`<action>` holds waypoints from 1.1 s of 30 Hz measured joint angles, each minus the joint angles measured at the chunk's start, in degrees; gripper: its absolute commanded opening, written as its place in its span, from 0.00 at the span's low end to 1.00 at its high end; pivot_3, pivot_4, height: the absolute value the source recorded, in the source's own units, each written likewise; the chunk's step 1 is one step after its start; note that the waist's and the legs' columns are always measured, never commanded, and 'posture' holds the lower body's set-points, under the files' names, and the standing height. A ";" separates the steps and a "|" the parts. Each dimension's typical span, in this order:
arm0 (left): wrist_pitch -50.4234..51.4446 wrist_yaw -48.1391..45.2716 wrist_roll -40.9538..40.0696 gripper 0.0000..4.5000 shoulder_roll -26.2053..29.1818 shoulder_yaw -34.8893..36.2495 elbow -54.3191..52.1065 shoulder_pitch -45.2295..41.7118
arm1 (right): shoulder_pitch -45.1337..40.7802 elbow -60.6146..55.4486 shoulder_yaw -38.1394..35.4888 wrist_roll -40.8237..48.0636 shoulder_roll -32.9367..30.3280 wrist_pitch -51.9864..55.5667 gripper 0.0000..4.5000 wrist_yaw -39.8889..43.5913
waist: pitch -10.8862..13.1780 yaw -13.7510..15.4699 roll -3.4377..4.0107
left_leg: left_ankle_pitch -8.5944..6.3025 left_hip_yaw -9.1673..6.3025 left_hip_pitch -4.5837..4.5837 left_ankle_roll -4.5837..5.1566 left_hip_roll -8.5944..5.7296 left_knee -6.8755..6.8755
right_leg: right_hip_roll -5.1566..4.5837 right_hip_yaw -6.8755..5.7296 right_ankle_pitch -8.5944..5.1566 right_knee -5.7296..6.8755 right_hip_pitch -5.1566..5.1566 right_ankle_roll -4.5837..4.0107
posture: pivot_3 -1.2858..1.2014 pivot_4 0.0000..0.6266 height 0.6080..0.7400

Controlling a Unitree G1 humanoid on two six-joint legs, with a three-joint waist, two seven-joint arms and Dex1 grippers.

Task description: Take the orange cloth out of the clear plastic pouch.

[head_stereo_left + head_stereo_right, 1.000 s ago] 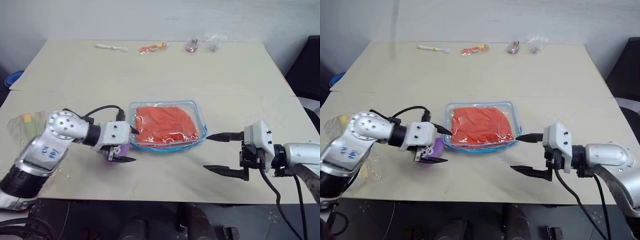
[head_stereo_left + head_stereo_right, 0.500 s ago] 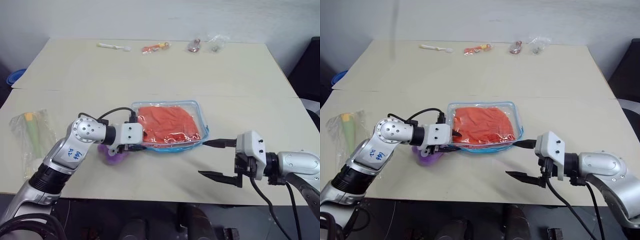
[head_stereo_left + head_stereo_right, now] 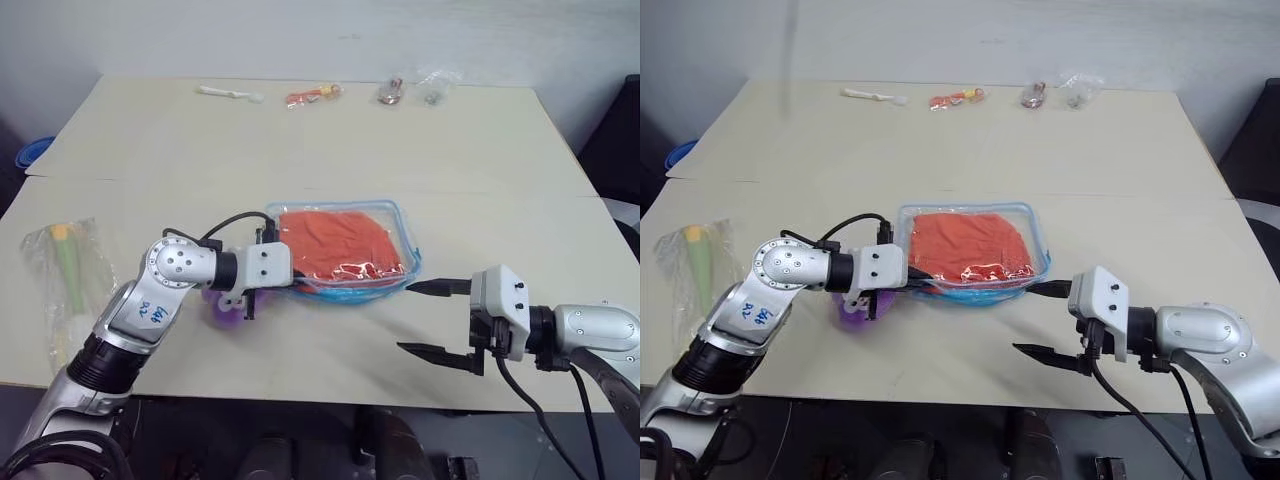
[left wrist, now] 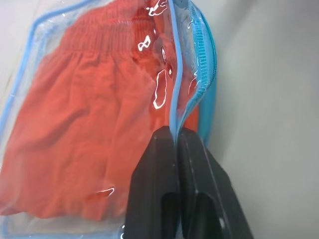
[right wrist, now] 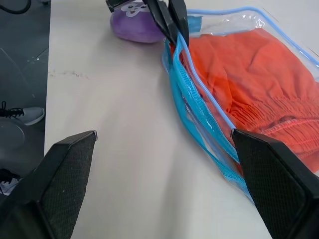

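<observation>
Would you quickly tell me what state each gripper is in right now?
Left gripper: closed, fingers pinching the blue-trimmed edge of the clear plastic pouch.
Right gripper: open, holding nothing, beside the pouch.

Blue handwritten marks stand on the silver forearm casing of the robot's left arm [image 3: 147,313] — some scrawled characters, too small and slanted to make out. Nothing else on the worktop carries lettering, a label or a number that can be read.
</observation>
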 measured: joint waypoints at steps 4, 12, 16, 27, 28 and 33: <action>2.45 2.03 -1.87 0.00 -1.09 3.03 -3.17 0.86 | 0.30 0.44 0.18 -1.58 2.09 0.00 0.96 -2.63 | 0.00 0.01 0.00 | 0.00 0.00 0.00 0.00 -0.01 0.00 | -0.03 0.01 0.00 0.01 0.00 0.00 | 0.52 0.24 1.00; 7.31 9.15 -4.19 0.00 -5.11 8.49 -7.44 1.81 | -2.32 2.15 9.61 -11.14 9.78 -2.78 0.38 -8.70 | -0.06 -0.15 -0.08 | 0.00 0.02 0.02 0.00 0.00 0.00 | 0.00 0.04 0.00 0.02 0.00 0.00 | 0.52 0.24 1.00; 6.78 9.16 -4.06 0.00 -4.97 7.80 -8.40 2.86 | -7.17 5.26 13.55 -16.31 12.00 -5.32 0.06 -10.04 | -0.06 -0.24 -0.08 | 0.00 0.02 0.05 -0.01 0.01 0.01 | 0.02 0.04 0.00 0.03 0.00 0.00 | 0.52 0.24 1.00; 6.04 10.04 -3.83 0.00 -5.15 6.33 -8.29 3.72 | -14.91 17.34 21.33 -34.08 13.35 -19.40 0.29 -11.72 | -0.06 -0.28 -0.09 | 0.00 -0.06 0.08 0.00 0.00 0.07 | 0.01 0.01 0.00 0.00 -0.02 0.00 | 0.52 0.24 1.00; 6.04 10.21 -3.83 0.00 -5.18 6.32 -8.27 3.72 | -15.56 18.28 21.71 -35.40 13.60 -20.55 0.36 -12.19 | -0.06 -0.32 -0.09 | 0.00 -0.05 0.08 0.00 0.00 0.07 | 0.02 0.01 0.00 0.00 -0.02 0.00 | 0.52 0.24 1.00; 6.04 10.55 -3.83 0.00 -5.52 6.11 -8.23 3.71 | -16.99 22.04 23.76 -41.35 14.71 -26.51 0.44 -13.71 | -0.06 -0.25 -0.09 | 0.00 -0.08 0.09 0.00 0.01 0.08 | 0.01 -0.01 0.00 0.00 -0.03 0.00 | 0.52 0.24 1.00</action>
